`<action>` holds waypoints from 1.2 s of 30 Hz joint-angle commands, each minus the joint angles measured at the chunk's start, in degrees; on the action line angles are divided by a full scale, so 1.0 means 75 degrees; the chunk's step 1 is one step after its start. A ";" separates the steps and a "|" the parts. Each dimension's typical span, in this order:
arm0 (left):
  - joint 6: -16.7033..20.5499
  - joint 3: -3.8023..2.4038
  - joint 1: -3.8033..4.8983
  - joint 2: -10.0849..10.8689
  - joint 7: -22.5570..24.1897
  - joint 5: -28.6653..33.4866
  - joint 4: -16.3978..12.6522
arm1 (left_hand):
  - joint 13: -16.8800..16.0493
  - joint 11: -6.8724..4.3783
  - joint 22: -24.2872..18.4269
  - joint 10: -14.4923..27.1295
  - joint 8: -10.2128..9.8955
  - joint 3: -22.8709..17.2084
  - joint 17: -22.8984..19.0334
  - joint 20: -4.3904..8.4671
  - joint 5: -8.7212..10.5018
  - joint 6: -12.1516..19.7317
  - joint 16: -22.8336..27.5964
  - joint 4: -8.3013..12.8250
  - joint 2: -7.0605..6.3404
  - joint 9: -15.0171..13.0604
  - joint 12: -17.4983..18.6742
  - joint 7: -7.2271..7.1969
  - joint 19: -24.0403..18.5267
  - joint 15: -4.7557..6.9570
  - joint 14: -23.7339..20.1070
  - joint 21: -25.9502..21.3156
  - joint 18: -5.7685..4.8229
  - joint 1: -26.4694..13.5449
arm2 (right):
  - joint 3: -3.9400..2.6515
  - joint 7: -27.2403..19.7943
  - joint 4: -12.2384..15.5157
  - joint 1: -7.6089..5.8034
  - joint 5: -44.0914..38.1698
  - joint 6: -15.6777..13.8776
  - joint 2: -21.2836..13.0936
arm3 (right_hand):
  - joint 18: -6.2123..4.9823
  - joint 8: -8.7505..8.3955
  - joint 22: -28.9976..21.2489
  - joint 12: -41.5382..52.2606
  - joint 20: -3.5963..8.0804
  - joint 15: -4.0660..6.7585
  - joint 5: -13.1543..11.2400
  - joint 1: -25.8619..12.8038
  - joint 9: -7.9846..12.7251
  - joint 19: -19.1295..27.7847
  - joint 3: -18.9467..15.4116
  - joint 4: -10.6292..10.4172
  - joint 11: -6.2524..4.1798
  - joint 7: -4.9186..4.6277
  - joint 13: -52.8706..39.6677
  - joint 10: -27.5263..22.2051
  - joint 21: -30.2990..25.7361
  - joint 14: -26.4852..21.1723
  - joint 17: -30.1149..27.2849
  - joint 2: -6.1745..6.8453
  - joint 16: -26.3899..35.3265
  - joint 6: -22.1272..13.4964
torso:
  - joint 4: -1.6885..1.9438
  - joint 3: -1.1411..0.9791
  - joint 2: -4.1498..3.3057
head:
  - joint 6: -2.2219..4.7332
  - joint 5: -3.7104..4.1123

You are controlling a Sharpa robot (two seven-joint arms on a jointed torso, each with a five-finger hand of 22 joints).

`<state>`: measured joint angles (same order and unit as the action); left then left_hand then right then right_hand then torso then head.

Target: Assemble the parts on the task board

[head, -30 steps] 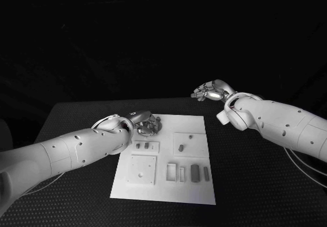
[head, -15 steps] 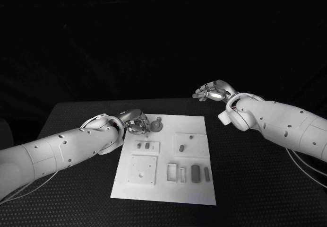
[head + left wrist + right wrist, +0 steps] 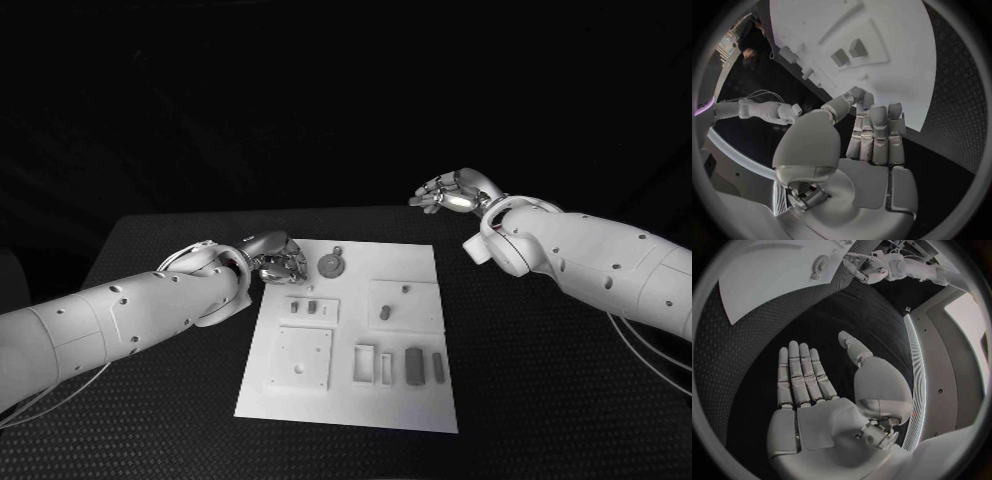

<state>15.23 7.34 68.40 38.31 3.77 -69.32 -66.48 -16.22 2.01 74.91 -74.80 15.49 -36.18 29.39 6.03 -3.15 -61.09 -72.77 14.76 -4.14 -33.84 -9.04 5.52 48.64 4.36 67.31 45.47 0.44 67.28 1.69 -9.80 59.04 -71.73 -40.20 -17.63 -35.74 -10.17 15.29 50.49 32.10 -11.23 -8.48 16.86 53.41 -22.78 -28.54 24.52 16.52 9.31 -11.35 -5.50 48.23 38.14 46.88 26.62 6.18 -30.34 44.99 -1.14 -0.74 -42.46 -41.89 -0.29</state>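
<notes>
White task board, one hand open, one mostly closed

Light falls from above onto the middle of the scene and leaves everything around it dark: in the head view the room behind the table is plain black. The white board is the brightest surface, nearly washed out, so its small grey pieces read only as faint marks with soft shadows. The arms are evenly lit, with small glints on the left hand and right hand. Both wrist views are round fisheye pictures in dark frames; straight edges bow strongly and detail smears near the rim. A thin bright strip glows along one side of the right wrist view.
</notes>
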 commanded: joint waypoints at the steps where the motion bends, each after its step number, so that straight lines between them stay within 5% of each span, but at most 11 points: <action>1: -0.0141 -0.0003 -0.0003 -0.0059 0.0073 0.0042 0.0020 | -0.0010 -0.0012 0.0141 -0.0047 0.0023 -0.0051 -0.0007 0.0511 -0.0022 -0.0069 -0.0036 0.0018 0.0053 -0.0010 0.0051 0.0000 0.0025 0.0017 0.0038 0.0050 0.0058 0.0001 | -0.0004 -0.0051 0.0017 0.0002 -0.0005 0.0095 0.0009 | -0.0106 0.0030 0.0013 0.0029 -0.0060 0.0000 0.0043 -0.0083 0.0009 0.0006 0.0040 -0.0010 0.0010 -0.0117 0.0012 0.0045 -0.0041 -0.0074 -0.0007 0.0005 -0.0046 -0.0017 | -0.0005 -0.0003 -0.0002 | -0.0009 -0.0005; 36: -0.0370 0.0014 -0.0120 -0.0200 -0.0019 -0.0185 0.0204 | -0.0004 -0.0009 0.0138 -0.0053 0.0011 -0.0072 -0.0013 0.0517 -0.0015 -0.0058 -0.0052 0.0032 0.0068 0.0000 0.0088 0.0005 0.0035 0.0015 0.0058 0.0055 0.0054 -0.0004 | -0.0004 -0.0056 0.0029 0.0002 -0.0005 0.0084 0.0001 | -0.0112 0.0035 0.0023 0.0041 -0.0067 0.0000 0.0043 -0.0082 0.0019 0.0007 0.0043 -0.0012 0.0010 -0.0117 0.0035 0.0046 -0.0045 -0.0077 -0.0022 0.0002 -0.0058 -0.0016 | -0.0008 -0.0014 0.0001 | -0.0064 -0.0010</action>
<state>13.03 7.47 67.51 36.95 3.63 -70.46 -64.88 -16.23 2.01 74.94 -74.80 15.48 -36.31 29.35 6.03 -3.06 -61.31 -72.77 14.95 -4.35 -33.76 -8.59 5.52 48.64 4.17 67.46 45.70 0.44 67.27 1.69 -9.80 59.14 -71.73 -40.19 -17.62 -35.73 -10.18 15.28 50.59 32.10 -11.23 -8.48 16.86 53.42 -22.74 -28.54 24.52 16.52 9.31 -11.35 -5.31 48.23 38.14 46.88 26.52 6.18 -30.58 44.99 -1.25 -0.84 -42.44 -42.37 -0.39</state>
